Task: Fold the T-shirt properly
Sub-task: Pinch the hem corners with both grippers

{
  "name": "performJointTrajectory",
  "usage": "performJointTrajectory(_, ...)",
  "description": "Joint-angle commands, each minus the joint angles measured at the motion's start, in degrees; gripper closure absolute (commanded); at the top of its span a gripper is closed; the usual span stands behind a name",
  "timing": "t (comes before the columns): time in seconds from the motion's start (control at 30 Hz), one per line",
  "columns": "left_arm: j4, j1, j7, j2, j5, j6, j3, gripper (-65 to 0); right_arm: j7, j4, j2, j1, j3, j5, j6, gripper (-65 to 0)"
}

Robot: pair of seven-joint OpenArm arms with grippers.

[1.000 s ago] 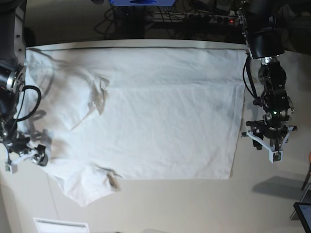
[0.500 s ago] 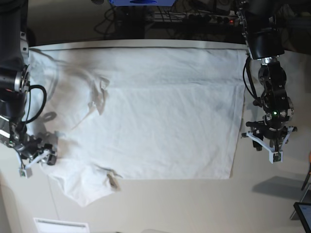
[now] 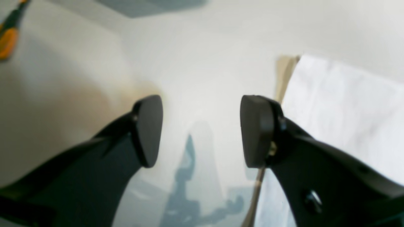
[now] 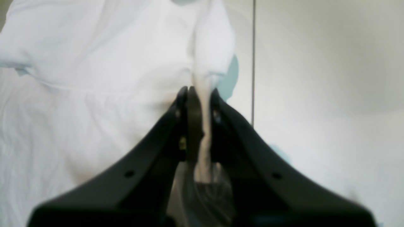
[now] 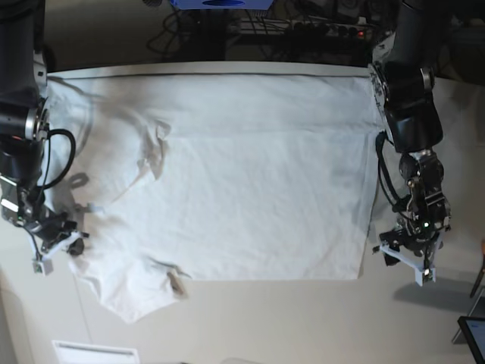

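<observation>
The white T-shirt (image 5: 242,174) lies spread flat across the table, its collar (image 5: 155,152) toward the left and a crumpled sleeve (image 5: 136,292) at the near left. My right gripper (image 5: 57,244) sits at the shirt's left edge. In the right wrist view the gripper (image 4: 197,94) is shut on a pinched ridge of the T-shirt (image 4: 94,78). My left gripper (image 5: 402,262) hovers over bare table just beyond the hem's near right corner. In the left wrist view it (image 3: 202,126) is open and empty, with the T-shirt's edge (image 3: 347,110) to its right.
Cables and a power strip (image 5: 326,30) run behind the table's far edge. A white sheet (image 5: 95,353) lies at the near left, a dark screen corner (image 5: 474,337) at the near right. An orange-handled tool (image 3: 8,37) shows in the left wrist view.
My right gripper moved right onto the shirt's left edge and closed on the cloth. My left gripper slid toward the near edge beside the hem and opened wider.
</observation>
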Motion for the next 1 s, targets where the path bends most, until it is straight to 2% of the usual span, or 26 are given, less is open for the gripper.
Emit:
performJointTrajectory(0.0,-2.99,-4.21,-2.23,0.05,-0.13,-2.63,-0.01,-38.6,-0.63,0.56,0.62,0.98,-0.15,-0.49,0.23,-0.3)
performJointTrajectory(0.07,-10.99,-8.34,-3.55,0.4,-0.13,-6.06,-0.27,-38.6,-0.71,0.91,0.62,0.36,-0.15,-0.49,0.23,-0.3)
performJointTrajectory(0.1,-15.48,-10.62,-5.05,0.49,-0.13,-6.5,-0.18,-38.6,-0.71,0.91,0.7,0.19,-0.24,-0.49,0.23,-0.3)
performJointTrajectory(0.23,-27.78,-16.25,-12.96,1.1,-0.04,-6.5,-0.01,-38.6,-0.8,0.91,0.88,-0.69,-0.24,-0.49,0.23,-0.3)
performJointTrajectory(0.4,-36.31,-20.3,-17.97,1.19,0.31,-6.5,0.08,-38.6,-0.89,0.91,0.97,-0.87,-0.24,-0.49,0.23,-0.3)
performJointTrajectory(0.83,-38.25,-17.13,-19.29,1.37,0.4,-6.5,0.26,-38.6,-0.89,0.91,1.14,-0.87,-0.24,-0.49,0.32,-0.3)
performJointTrajectory(0.97,-38.25,-17.31,-19.11,2.51,0.48,-6.5,0.26,-38.5,-0.89,1.0,1.14,-0.87,-0.24,-0.49,0.32,-0.3)
